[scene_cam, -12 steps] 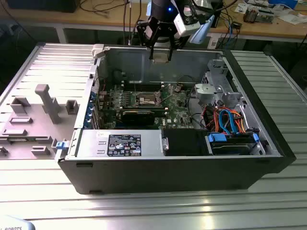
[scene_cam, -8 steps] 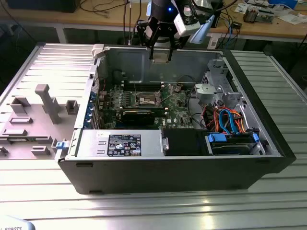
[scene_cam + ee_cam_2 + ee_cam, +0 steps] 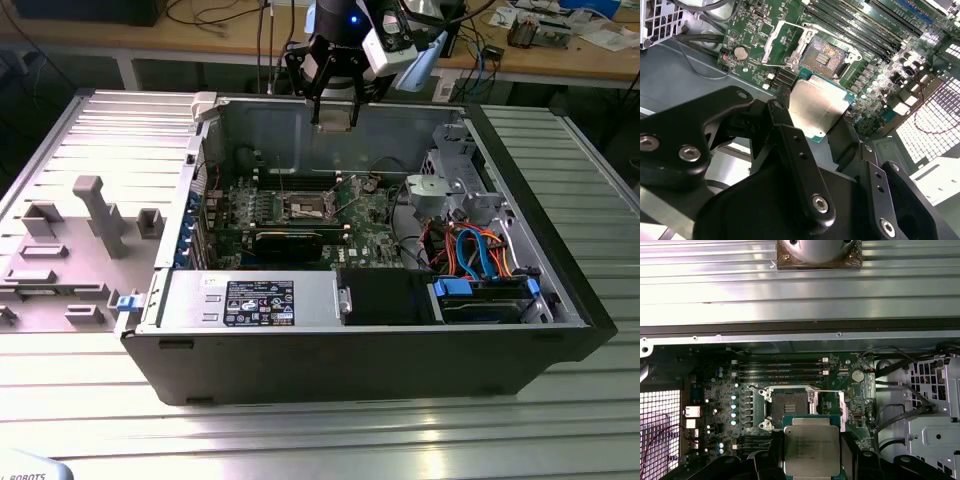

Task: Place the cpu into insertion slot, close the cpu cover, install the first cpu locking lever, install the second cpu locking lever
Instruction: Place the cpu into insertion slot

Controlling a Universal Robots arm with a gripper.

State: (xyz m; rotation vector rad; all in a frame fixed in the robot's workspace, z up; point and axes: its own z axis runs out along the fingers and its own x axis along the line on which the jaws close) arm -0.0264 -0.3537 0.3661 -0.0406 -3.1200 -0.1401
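My gripper hangs above the back of the open computer case, shut on the cpu, a flat square chip with a silver-grey top. In both wrist views the cpu sits between the black fingers, held by two opposite edges, well above the green board. The insertion slot lies bare below, its dark contact field showing. The cpu cover is swung up beside the slot. A thin wire locking lever stands raised along it.
Memory slots run beside the socket. A black card, a labelled power supply and a drive cage with blue and orange cables fill the case. A grey fixture plate lies on the exterior view's left.
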